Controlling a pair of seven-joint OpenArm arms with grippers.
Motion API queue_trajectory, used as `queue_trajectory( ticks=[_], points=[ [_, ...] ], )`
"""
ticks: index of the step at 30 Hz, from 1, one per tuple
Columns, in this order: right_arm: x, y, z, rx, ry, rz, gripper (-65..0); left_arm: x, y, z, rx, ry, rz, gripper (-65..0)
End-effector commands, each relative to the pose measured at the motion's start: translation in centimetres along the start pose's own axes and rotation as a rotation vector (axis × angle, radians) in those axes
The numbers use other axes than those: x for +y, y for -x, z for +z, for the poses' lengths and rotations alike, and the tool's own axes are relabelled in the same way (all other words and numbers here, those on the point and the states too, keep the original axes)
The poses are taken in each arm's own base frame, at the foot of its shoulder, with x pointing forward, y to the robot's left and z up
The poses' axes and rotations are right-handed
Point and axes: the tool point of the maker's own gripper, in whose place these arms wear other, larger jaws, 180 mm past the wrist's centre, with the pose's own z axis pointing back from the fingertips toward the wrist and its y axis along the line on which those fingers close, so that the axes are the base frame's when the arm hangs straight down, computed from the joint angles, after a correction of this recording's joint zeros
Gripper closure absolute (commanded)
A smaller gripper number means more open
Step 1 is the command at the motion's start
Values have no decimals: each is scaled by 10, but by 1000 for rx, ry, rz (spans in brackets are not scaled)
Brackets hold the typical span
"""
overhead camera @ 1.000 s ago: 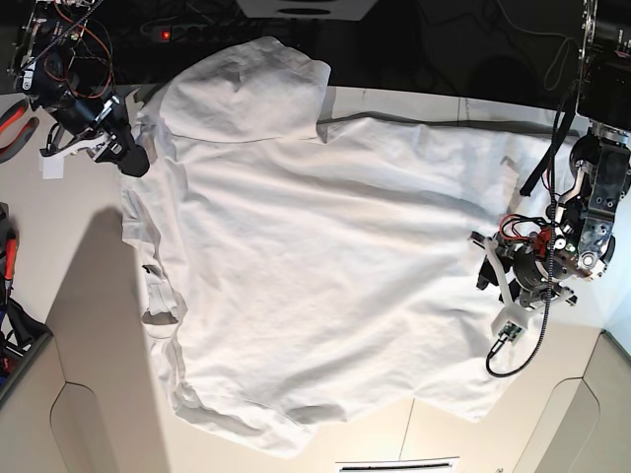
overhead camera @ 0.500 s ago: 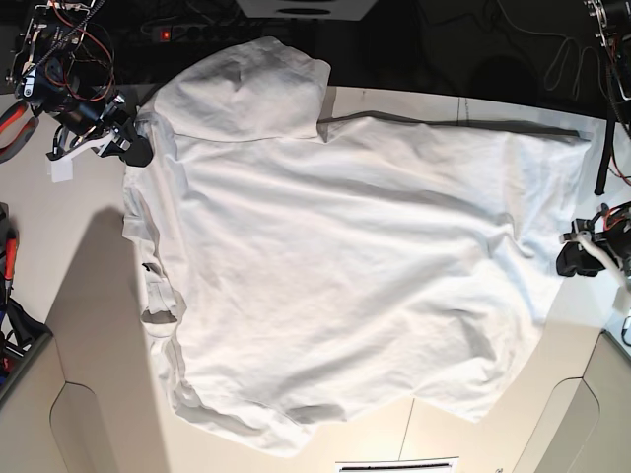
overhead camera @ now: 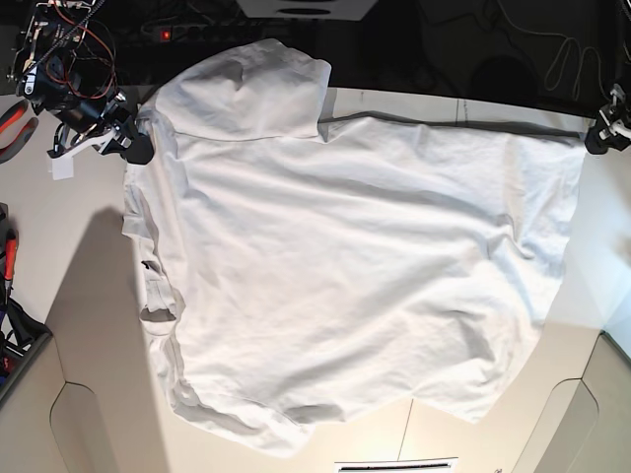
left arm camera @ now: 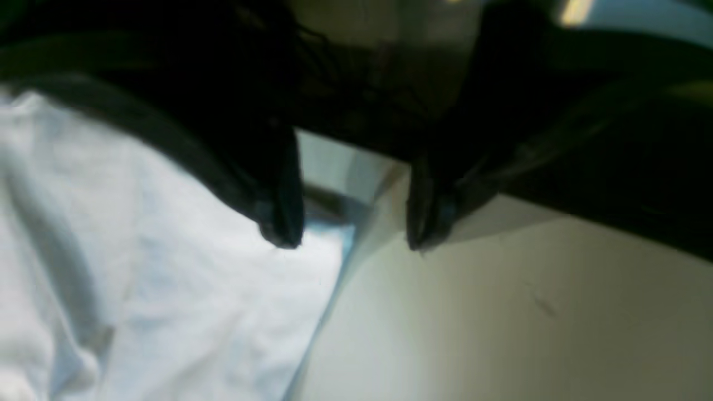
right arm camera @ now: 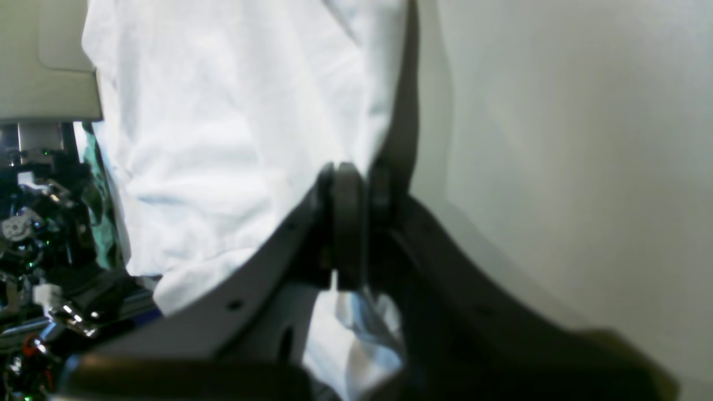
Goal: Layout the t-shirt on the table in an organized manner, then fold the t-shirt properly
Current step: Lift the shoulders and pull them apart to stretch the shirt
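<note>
While the right gripper [overhead camera: 136, 148] sits pinched tight on the white t-shirt's [overhead camera: 345, 256] edge at the base view's left, the shirt lies spread across the table [overhead camera: 79, 325], one sleeve hanging past the far edge, and the left gripper [overhead camera: 599, 138] stands at the right corner, its jaws parted over the cloth edge.

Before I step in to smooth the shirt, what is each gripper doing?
Left gripper: open, holding nothing, over the t-shirt edge and table.
Right gripper: shut on the t-shirt edge.
</note>
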Motion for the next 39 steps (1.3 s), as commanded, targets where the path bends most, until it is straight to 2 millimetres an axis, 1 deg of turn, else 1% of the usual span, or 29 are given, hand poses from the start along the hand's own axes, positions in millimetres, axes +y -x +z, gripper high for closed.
queue_trajectory(
  ticks=[1,4,8,11,14,19,20,21,23,24,28,31,35,39],
  points=[
    [1,8,0,33,-4,-7,0,-4,-19,5,-52,39,-5,-361],
    [1,7,0,33,-5,-7,0,-5,-13,4,-53,72,45,-362],
    [3,6,0,26,-16,-13,0,-11,-14,2,-63,96,66,-362],
    [4,5,0,22,-22,-17,0,-17,-12,-2,-59,116,80,-361],
    [4,5,0,22,-21,-16,0,-26,-5,-10,-48,136,94,-361],
    [4,5,0,23,-21,-16,0,-32,0,-19,-38,139,91,-356],
    [4,6,0,26,-21,-17,0,-32,0,-19,-38,139,90,-331],
    [4,7,0,30,-22,-17,0,-32,-1,-18,-39,139,91,-267],
    [5,7,0,33,-22,-14,0,-32,-1,-18,-41,140,92,-77],
    [6,6,0,33,-22,-10,0,-33,-2,-18,-46,146,97,0],
    [13,0,10,17,-15,49,0,-38,-6,-16,-66,178,120,0],
    [21,-5,25,-3,13,137,0,-50,-8,-12,-64,249,103,0],
    [35,-13,42,-32,37,242,0,-65,-9,-8,-49,321,126,0],
    [39,-17,51,-44,64,293,0,-69,-12,-6,-49,333,115,0]
  ],
)
